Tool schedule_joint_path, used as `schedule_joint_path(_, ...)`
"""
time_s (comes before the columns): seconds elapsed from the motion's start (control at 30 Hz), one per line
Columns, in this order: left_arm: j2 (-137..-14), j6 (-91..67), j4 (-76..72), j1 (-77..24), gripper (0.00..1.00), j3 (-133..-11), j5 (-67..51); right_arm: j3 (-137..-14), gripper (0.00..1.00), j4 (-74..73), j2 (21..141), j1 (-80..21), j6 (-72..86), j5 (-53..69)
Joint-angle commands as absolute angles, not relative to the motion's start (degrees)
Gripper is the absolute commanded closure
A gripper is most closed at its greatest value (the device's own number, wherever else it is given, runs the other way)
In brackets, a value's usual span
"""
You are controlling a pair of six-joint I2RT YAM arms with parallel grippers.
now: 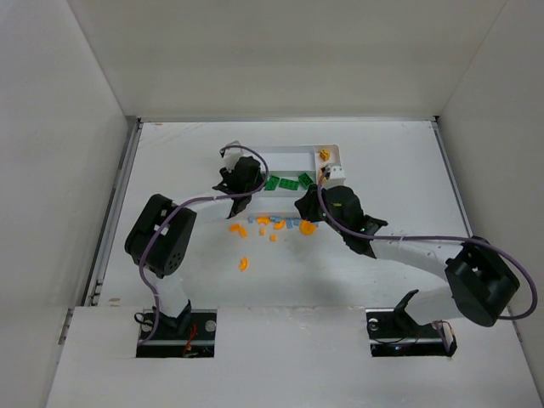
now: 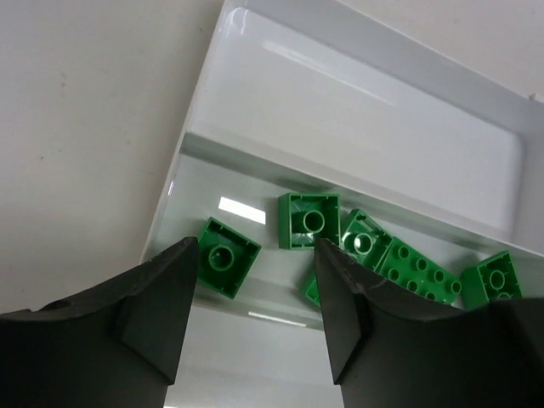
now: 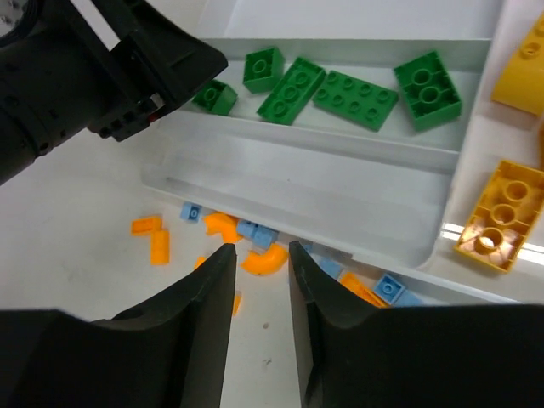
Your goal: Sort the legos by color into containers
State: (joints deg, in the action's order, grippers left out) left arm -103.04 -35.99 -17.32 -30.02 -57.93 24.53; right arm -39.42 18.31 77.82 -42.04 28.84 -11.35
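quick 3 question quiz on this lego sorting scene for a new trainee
1. True or false: the green legos lie in the middle long slot of the tray.
2. Which colour of lego lies in the crosswise end slot? A orange, B yellow, C light blue.
3. Fill in: the orange legos and light blue legos lie on the ___, outside the tray.
Key: 1 true; 2 B; 3 table.
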Motion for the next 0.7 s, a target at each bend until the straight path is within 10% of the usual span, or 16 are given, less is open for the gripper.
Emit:
schedule_joint_path(0.0,-94.5,-35.5,-17.1,-30.6,0.49,-53.9,26.6,-43.5,0.67,19.4,80.1,-44.9,26.3,-9.1)
schedule_joint_path(0.67,-58.4,-43.7,-6.9,-36.3,0.67,-20.7,27.7,-59.1,0.47,8.4,103.1,-53.3,25.2,-5.3)
